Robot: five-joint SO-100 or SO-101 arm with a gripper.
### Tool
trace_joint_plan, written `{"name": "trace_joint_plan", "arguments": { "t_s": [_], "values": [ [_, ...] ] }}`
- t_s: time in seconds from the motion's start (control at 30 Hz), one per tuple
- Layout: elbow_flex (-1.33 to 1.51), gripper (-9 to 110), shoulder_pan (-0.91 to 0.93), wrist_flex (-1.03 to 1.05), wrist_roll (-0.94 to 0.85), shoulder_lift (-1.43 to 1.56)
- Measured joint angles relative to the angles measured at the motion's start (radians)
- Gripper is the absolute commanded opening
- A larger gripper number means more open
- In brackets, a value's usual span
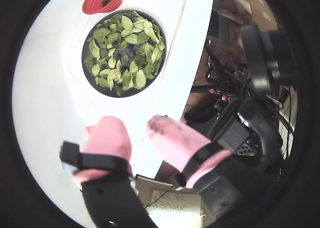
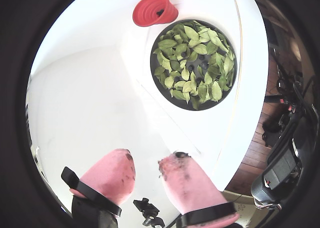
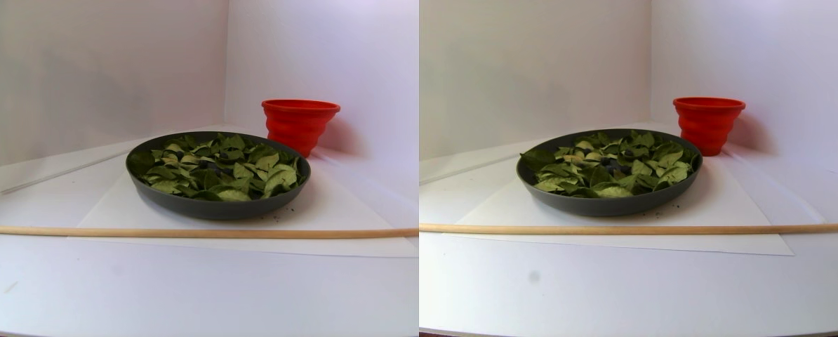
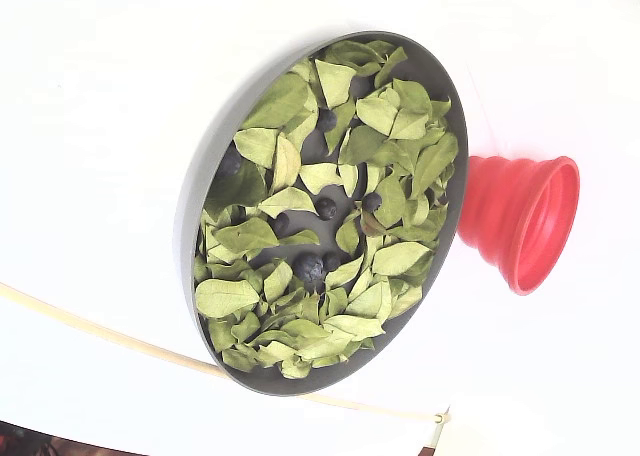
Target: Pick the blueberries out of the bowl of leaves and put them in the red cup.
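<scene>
In a wrist view, the pincer (image 1: 137,133) hangs high above the table (image 1: 45,98) with its two pink-padded fingers (image 1: 107,138) spread apart and nothing between them. Ahead of the fingertips, well apart from them, sits the bowl (image 1: 88,72), filled with leaves (image 1: 125,58). Beyond the bowl, farther still from the pincer, is the cup (image 1: 101,0), just beside the bowl's far rim; a dark speck shows inside it, though the picture is too small to tell what it is.

In another wrist view, the pincer (image 2: 146,164) is likewise open and empty. The bowl (image 2: 156,77) lies ahead and to the right of the fingertips, the leaves (image 2: 195,58) covering its floor, with a few dark blueberries (image 2: 189,67) among them. The cup (image 2: 155,10) is past the bowl, ahead of the pincer.

The stereo pair view shows no pincer. The bowl (image 3: 215,205) rests on a white sheet (image 3: 110,210), the cup (image 3: 298,125) upright behind it at right, and a wooden rod (image 3: 180,232) lies across the table in front.

The fixed view also lacks the pincer. Blueberries (image 4: 308,268) lie among the leaves (image 4: 300,176) near the middle of the bowl (image 4: 195,221), one larger than the others. The cup (image 4: 520,221) stands just beside the bowl's rim.
</scene>
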Motion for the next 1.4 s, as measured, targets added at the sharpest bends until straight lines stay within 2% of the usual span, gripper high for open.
{"name": "trace_joint_plan", "arguments": {
  "t_s": [0.6, 1.17, 1.4],
  "values": [
    [0.000, 10, 0.000, 0.000, 0.000, 0.000],
    [-0.002, 9, -0.104, -0.009, -0.040, -0.048],
    [-0.018, 10, -0.137, -0.097, -0.153, -0.146]
  ]
}}
